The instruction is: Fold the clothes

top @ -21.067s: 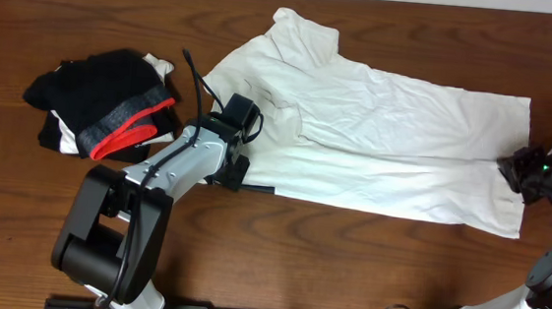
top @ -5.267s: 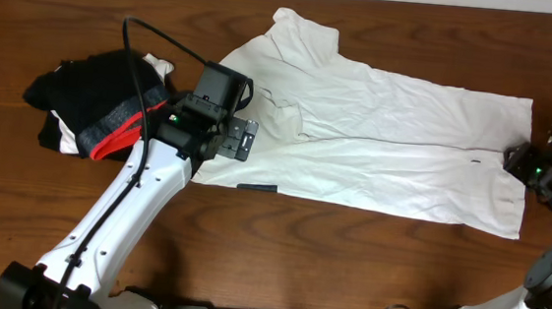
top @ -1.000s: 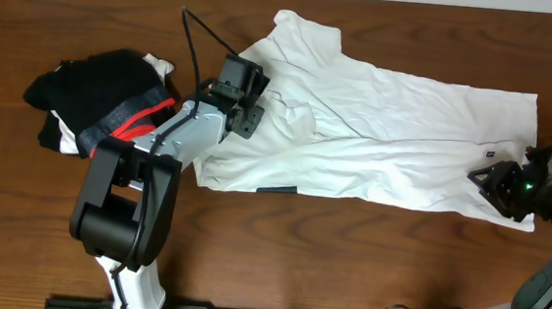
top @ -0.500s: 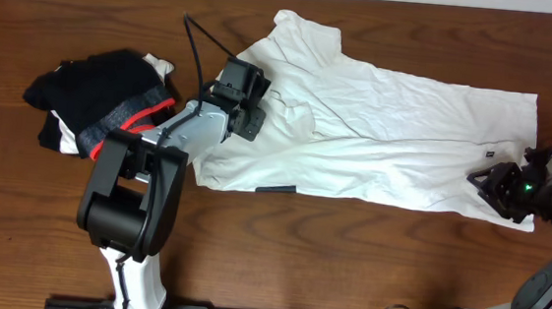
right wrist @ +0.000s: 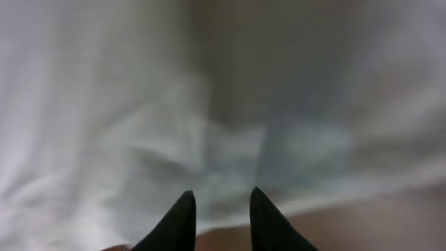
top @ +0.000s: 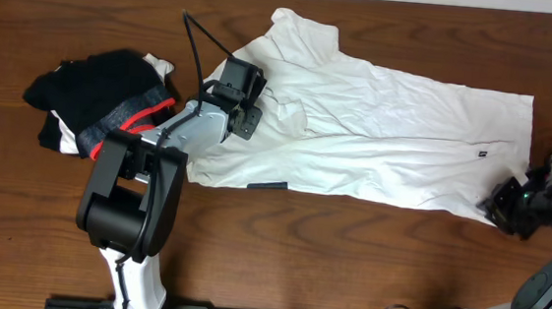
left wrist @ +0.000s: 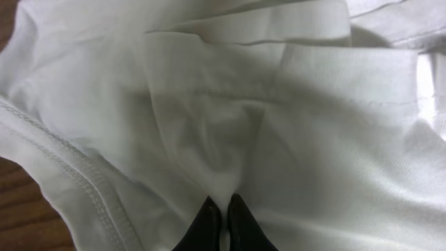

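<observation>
Left tool [left wrist: 221,210] is now clenched on a fold of the white T-shirt [top: 386,134] at its left end, having been parted a second ago, so that end is judged secured for folding. The T-shirt is spread across the tabletop [top: 347,259], and the right tool [top: 505,204] has been shifted to its lower hem corner; that placement is shown only overhead, while in the blurred right wrist view a grasp cannot be told.

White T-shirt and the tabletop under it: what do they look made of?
White T-shirt: soft thin knit, probably cotton, matte; it creases and drapes in folds, and the left wrist view shows a double-stitched hem. Tabletop: dark brown wood or wood-look laminate, cannot tell which; grain streaks show, with a mild sheen.
</observation>
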